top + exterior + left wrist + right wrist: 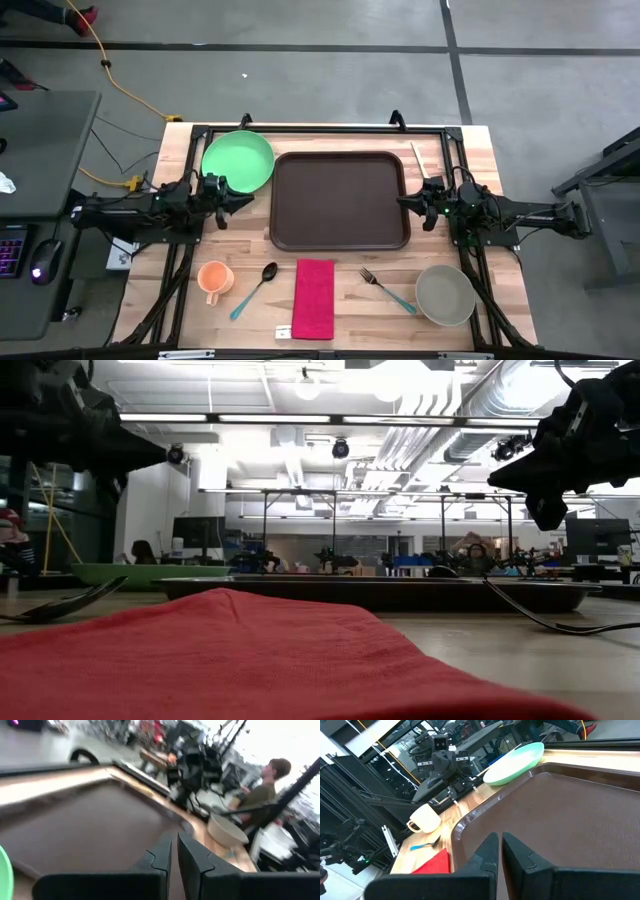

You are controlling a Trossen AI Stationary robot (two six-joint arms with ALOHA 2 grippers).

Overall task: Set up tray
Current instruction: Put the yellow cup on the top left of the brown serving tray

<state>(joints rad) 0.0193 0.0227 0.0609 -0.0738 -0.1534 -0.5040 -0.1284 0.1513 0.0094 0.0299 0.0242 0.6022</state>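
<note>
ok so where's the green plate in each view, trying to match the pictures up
High view: the green plate sits upper left of centre, touching the tray's left edge.
Low view: a thin green band at left, behind the spoon.
Left wrist view: only a green sliver at the bottom-left corner.
Right wrist view: top centre, tilted against the tray's far rim.
Shared landmark: the dark brown tray, in all four.
</note>
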